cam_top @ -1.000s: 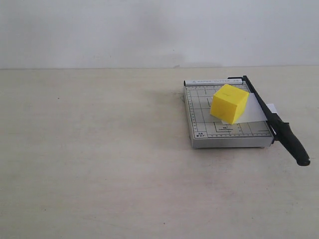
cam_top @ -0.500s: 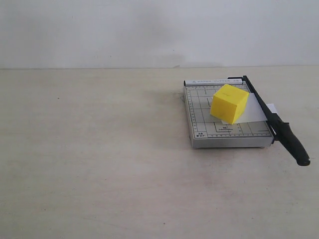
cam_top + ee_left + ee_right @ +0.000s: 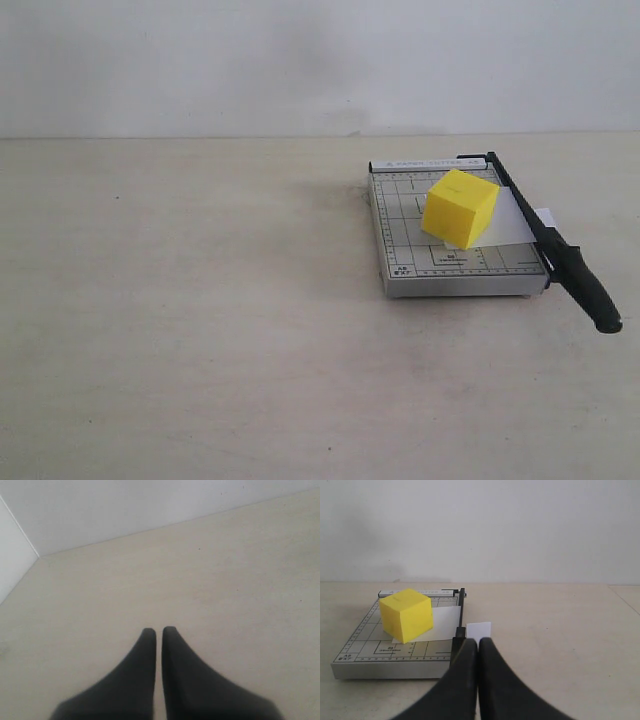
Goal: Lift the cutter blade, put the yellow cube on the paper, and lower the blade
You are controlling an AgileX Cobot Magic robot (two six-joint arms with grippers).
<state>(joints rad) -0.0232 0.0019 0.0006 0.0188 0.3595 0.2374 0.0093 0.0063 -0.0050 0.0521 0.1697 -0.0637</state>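
Right fingers (image 3: 465,680) pressed together, empty; cutter blade (image 3: 545,235) lies flat along cutter base (image 3: 400,235) edge, handle end pointing at them. Left fingers (image 3: 140,680) likewise pressed together, base out of their view.

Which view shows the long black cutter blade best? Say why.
Exterior view: the long black cutter blade shows whole, from hinge to thick handle. Right wrist view shows only its far stretch; the right end effector hides the rest. Left wrist view shows none.
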